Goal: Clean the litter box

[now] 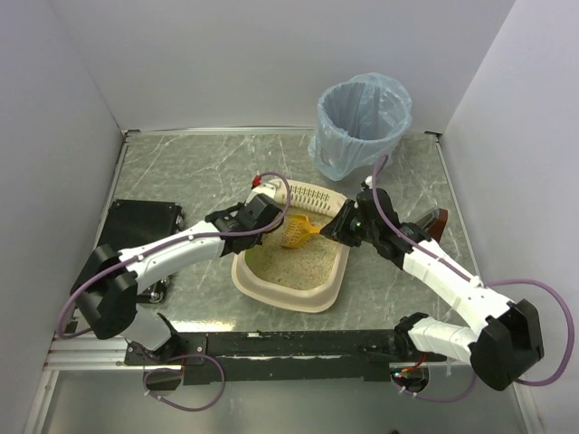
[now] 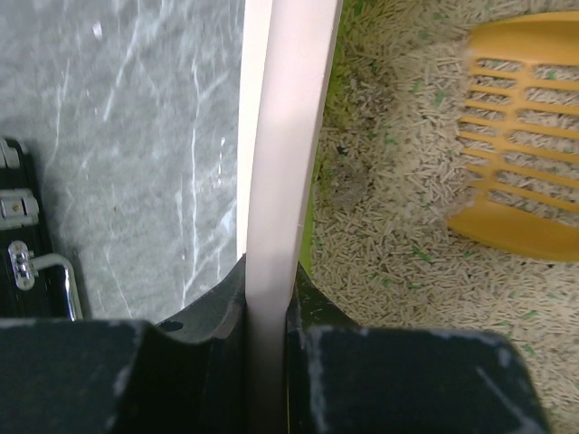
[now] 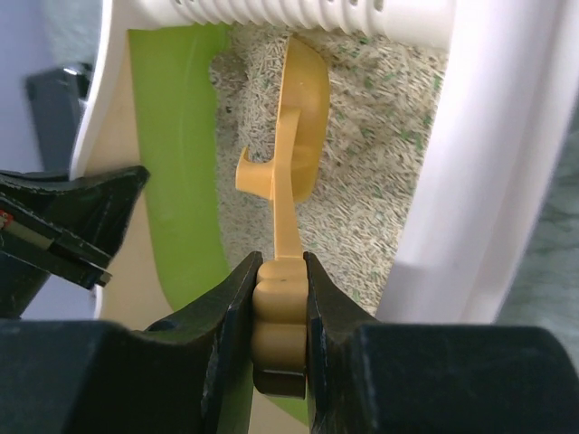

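Observation:
The litter box (image 1: 318, 297), cream rim with slotted lip at the far end, lime-green inner wall and beige litter, sits mid-table. My left gripper (image 1: 264, 217) is shut on its left rim (image 2: 280, 181), one finger outside, one inside. My right gripper (image 1: 336, 228) is shut on the handle of the orange slotted scoop (image 1: 297, 231), whose head rests in the litter near the far left corner. In the right wrist view the scoop (image 3: 298, 136) stands edge-on over the litter, its handle between my fingers (image 3: 233, 316). The scoop head (image 2: 525, 154) also shows in the left wrist view.
A grey round bin with a light-blue bag (image 1: 362, 122) stands at the back right. A black case (image 1: 140, 221) lies at the left of the table, its latch (image 2: 36, 271) in the left wrist view. White walls close in three sides.

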You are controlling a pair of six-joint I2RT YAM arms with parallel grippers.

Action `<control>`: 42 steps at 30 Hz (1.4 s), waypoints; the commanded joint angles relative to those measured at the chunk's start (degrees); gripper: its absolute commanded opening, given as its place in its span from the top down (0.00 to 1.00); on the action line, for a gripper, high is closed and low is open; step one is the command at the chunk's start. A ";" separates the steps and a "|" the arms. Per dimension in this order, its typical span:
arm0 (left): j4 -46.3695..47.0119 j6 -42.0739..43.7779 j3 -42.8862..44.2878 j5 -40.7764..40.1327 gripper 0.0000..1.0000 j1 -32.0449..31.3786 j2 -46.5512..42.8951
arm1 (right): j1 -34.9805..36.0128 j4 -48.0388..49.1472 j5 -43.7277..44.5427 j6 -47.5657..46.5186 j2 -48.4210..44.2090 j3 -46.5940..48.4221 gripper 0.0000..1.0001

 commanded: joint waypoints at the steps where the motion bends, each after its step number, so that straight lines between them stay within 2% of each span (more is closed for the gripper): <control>1: 22.87 2.84 2.56 -4.24 0.99 -0.55 -8.06 | 0.30 6.76 0.48 3.95 -1.45 -5.21 1.00; 13: 24.20 4.94 6.33 -5.74 0.99 -5.20 -8.15 | 0.74 17.74 1.53 9.93 -0.22 -9.51 1.00; 18: 25.16 7.32 8.44 -7.14 0.99 -7.05 -7.28 | 1.88 23.28 1.62 8.88 0.22 -11.71 1.00; 23: 25.07 8.73 10.03 -10.12 0.99 -7.49 -5.69 | 1.97 22.50 -0.14 6.42 0.75 -11.27 1.00; 27: 25.08 8.64 10.03 -10.57 0.99 -7.41 -5.52 | 1.88 23.20 -2.85 4.32 -2.84 -14.17 1.00; 32: 23.50 7.76 11.61 -13.03 0.99 -7.32 -4.20 | 1.88 14.79 -6.55 -0.51 -3.74 -10.42 1.00; 33: 23.23 7.76 12.04 -13.47 0.99 -7.40 -3.85 | 1.88 10.77 -6.99 -2.87 -3.13 -9.53 1.00; 39: 24.20 8.72 12.14 -12.77 0.99 -7.32 -3.32 | 1.79 6.78 -14.54 -7.90 -1.19 -7.59 1.00; 42: 24.28 9.69 12.40 -13.03 0.99 -7.41 -3.32 | 1.53 2.47 -14.11 -10.27 -1.45 -6.44 1.00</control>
